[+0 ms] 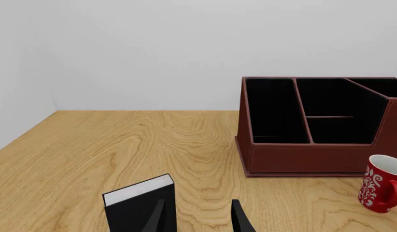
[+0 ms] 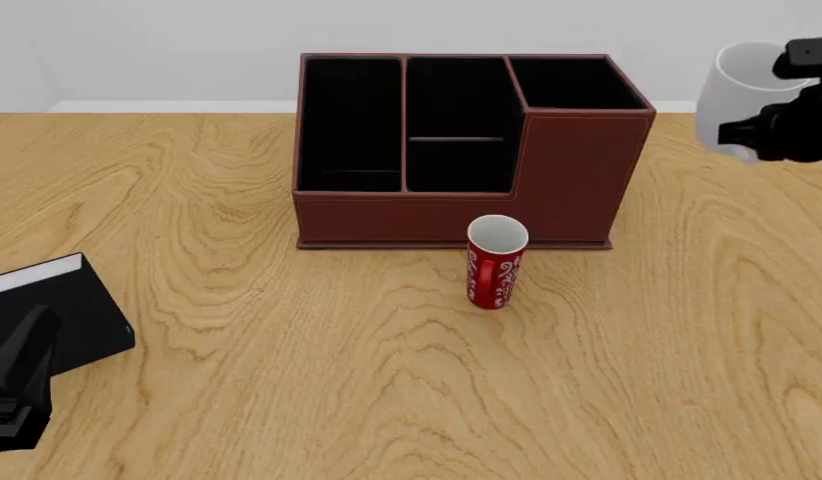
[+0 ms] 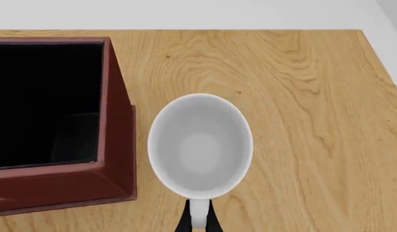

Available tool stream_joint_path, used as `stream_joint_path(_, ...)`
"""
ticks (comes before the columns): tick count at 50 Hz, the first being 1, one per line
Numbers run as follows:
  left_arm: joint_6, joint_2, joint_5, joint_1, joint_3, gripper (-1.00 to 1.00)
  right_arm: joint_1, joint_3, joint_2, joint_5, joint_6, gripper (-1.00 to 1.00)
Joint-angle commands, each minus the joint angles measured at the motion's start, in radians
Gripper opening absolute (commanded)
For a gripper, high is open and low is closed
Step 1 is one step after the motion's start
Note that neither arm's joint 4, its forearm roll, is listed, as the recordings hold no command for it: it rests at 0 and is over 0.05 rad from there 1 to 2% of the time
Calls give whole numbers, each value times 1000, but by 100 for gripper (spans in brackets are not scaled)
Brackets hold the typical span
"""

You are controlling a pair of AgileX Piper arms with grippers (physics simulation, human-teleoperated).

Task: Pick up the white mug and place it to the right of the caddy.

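Note:
The white mug (image 2: 734, 95) is at the far right of the front view, just right of the caddy (image 2: 585, 170), and looks lifted off the table. My right gripper (image 2: 769, 122) is shut on its handle side. The right wrist view looks straight down into the white mug (image 3: 200, 145), with my right gripper (image 3: 197, 221) pinching its near edge and the caddy's wall (image 3: 116, 140) close beside it. My left gripper (image 2: 18, 372) rests low at the near left corner. In the left wrist view it (image 1: 197, 218) is open with nothing between its fingers.
A slim red patterned cup (image 2: 495, 265) stands just in front of the caddy, also seen as the red cup (image 1: 382, 186) beside the caddy (image 1: 302, 157). A small black box with a white edge (image 2: 58, 310) lies against my left gripper, the same box (image 1: 137, 205) overlapping one finger.

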Motion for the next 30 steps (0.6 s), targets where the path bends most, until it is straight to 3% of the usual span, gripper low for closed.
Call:
stream_joint_path(1, 0, 0, 0, 0, 0, 100, 3, 3, 11, -15, 18, -100)
stream_joint_path(30, 0, 0, 0, 0, 0, 100, 10, 0, 94, -70, 20, -100)
